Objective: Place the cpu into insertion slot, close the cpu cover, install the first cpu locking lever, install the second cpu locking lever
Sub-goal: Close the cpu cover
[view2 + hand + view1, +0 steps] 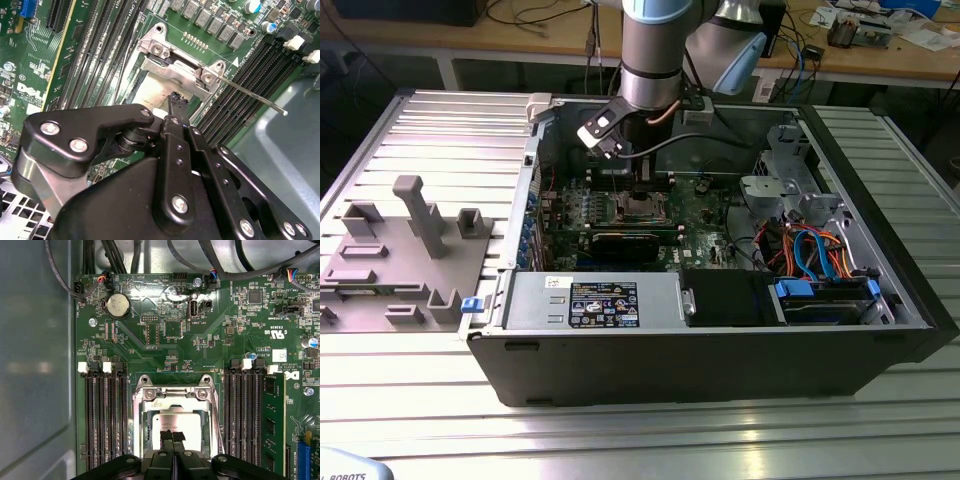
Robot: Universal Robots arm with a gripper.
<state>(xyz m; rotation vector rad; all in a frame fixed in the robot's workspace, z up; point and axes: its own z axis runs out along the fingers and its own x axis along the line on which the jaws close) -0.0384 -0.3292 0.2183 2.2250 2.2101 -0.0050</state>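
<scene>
The cpu [186, 421] lies flat in the insertion slot [144, 432], with its pale metal top showing [149, 91]. The silvery cpu cover [175, 396] frames it and seems to lie down around it [172, 70]. My gripper [172, 436] is shut with nothing between its fingers. Its tips [175, 100] stand on or just above the cpu's top. One thin locking lever [250, 94] sticks out unlatched over the memory slots. In the exterior view the gripper [642, 188] reaches down into the open computer case over the slot [642, 208].
Long black memory slots [105, 420] flank the socket, and one memory stick [272, 420] is seated. A coin battery [117, 305] sits on the green board. Cable bundles [810, 250], a power supply [590, 300] and the case wall [35, 365] crowd around. A grey fixture [400, 250] stands outside the case.
</scene>
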